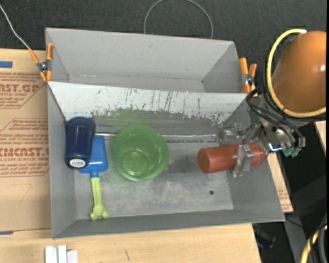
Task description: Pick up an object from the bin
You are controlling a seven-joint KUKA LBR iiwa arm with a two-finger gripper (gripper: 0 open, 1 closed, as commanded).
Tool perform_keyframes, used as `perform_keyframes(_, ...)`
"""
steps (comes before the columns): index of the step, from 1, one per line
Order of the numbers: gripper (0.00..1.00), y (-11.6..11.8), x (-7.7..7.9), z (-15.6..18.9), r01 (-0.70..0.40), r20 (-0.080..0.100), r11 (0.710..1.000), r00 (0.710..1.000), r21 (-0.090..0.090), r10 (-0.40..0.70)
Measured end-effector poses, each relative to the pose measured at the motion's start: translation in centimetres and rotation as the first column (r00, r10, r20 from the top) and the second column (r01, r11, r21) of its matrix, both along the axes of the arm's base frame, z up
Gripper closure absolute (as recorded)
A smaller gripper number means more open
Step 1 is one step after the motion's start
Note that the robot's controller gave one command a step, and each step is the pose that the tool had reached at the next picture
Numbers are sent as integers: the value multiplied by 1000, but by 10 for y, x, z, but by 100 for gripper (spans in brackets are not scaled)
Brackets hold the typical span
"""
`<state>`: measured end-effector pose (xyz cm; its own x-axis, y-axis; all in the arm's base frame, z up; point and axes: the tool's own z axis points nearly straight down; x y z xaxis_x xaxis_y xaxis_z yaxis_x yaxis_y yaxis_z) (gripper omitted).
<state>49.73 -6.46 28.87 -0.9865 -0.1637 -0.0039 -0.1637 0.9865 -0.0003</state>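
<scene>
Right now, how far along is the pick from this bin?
Done: the hand is down at the red cylinder on the right side of the bin. In hand: taking hold; whether it grips cannot be told. Left: lifting it out, as the cylinder appears to rest on the floor.

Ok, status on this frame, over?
Gripper at red cylinder, lying at bin right. Grip unconfirmed. Green cup, dark blue can, toy shovel clear at left.

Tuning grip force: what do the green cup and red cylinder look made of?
The green cup: likely plastic, since it is translucent and glossy, with lighter see-through walls. The red cylinder: matte, opaque and an even brick-red. It may be plastic or foam; I cannot tell which.
</scene>
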Motion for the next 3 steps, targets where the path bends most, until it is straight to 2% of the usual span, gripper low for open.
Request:
perform_keyframes(1, 100, 9, 24, -212, 100, 8, 995, 995, 3, -100)
perform_keyframes(2, 100, 10, 24, -219, 104, 3, 995, 995, 3, -104)
perform_keyframes(3, 100, 3, 17, -128, 89, 3, 996, 996, 2, -89)
